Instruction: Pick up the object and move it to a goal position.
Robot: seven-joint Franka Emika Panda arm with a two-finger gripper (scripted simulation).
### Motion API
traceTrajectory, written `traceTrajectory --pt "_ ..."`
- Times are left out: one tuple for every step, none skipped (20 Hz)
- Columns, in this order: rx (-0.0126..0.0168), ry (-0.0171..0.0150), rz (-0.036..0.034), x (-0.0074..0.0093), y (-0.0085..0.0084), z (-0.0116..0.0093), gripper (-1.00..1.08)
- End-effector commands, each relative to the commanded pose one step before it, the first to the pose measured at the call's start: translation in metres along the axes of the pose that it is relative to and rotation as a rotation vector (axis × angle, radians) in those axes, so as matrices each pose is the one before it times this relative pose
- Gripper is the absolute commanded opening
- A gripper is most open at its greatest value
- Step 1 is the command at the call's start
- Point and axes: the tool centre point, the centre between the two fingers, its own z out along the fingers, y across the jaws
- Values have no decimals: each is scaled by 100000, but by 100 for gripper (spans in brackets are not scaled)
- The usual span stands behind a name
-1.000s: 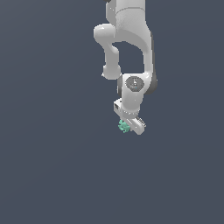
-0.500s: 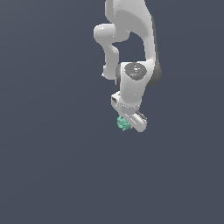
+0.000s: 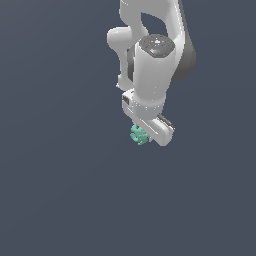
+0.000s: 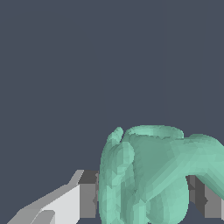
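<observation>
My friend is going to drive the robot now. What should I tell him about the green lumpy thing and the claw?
Gripper: shut on the object; the wrist view shows the object between both fingers.
Object: teal, lumpy, held at the gripper's tip, partly hidden by the hand in the exterior view.
Done: the pick-up looks finished.
Left: carry it to the goal. No goal marker shows in either view, so I can't say how far remains.
</observation>
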Motion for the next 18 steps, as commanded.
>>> traceTrajectory --pt "-83 -30 -12 859 -431 -2438 -100" --pt "0 0 0 342 -189 -929 -100" --pt "0 0 0 329 -183 -890 -100" --pt "0 0 0 317 -178 -853 -100" --pt "0 0 0 306 -174 -818 -100" --pt "0 0 0 295 -170 -786 -100" --pt "-30 -25 -57 262 -196 -730 -100" --pt "0 0 0 276 -162 -727 -100" --pt "0 0 0 268 -158 -699 -100" --pt "0 0 0 259 -155 -673 -100" --pt "0 0 0 248 -150 -640 -100" --pt "0 0 0 230 -140 -589 -100" --pt "11 -43 -53 196 -148 -528 -100" --pt "0 0 0 194 -121 -491 -100" --pt "0 0 0 178 -112 -447 -100" --pt "0 0 0 162 -104 -405 -100" --pt "0 0 0 148 -96 -366 -100" --pt "0 0 0 134 -88 -330 -100"
